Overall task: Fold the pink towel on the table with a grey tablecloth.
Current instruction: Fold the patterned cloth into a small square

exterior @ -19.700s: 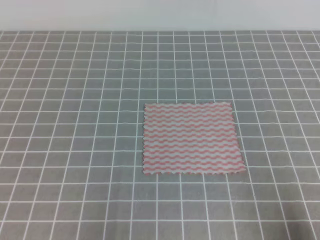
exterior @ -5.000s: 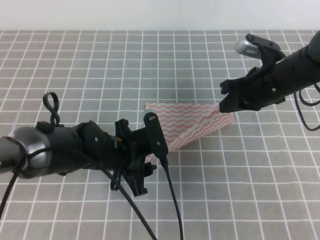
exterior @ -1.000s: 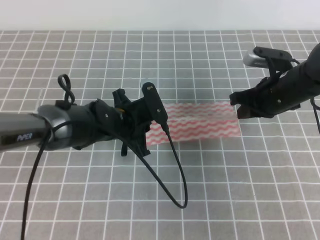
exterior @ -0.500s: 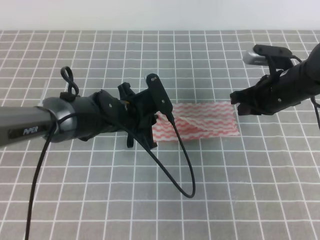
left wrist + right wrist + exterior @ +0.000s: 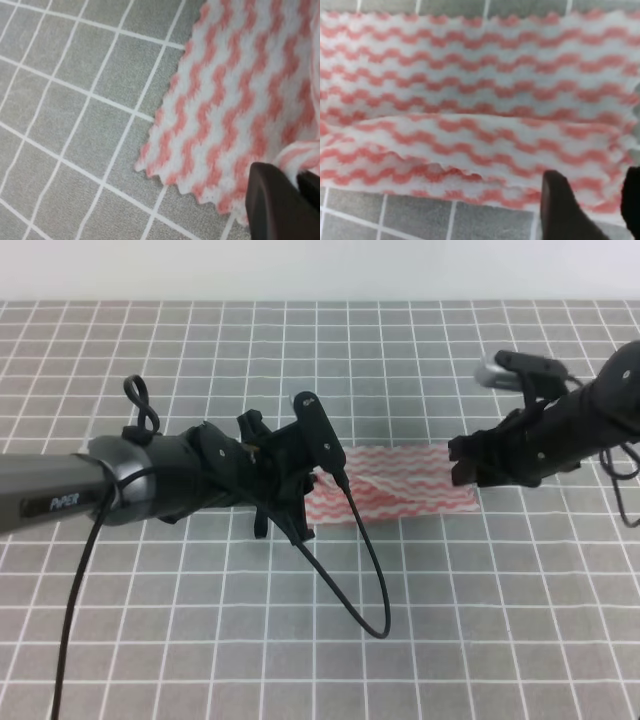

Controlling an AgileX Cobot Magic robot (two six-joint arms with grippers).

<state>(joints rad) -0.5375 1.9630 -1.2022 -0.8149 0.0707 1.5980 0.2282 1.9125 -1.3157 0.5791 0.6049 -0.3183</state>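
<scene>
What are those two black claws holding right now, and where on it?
Both sit at the ends of the folded pink towel: the left gripper at its left end, the right gripper at its right end. Whether either actually pinches the cloth cannot be told.

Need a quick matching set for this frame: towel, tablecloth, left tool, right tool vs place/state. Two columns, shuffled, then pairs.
Column 1
1. pink towel
2. grey tablecloth
3. left tool
4. right tool

Column 2
A. at the towel's right end
B. folded into a narrow horizontal strip
C. at the towel's left end, black cable looping below
D. flat, crossed by a white grid

Pairs: 1-B, 2-D, 3-C, 4-A
</scene>
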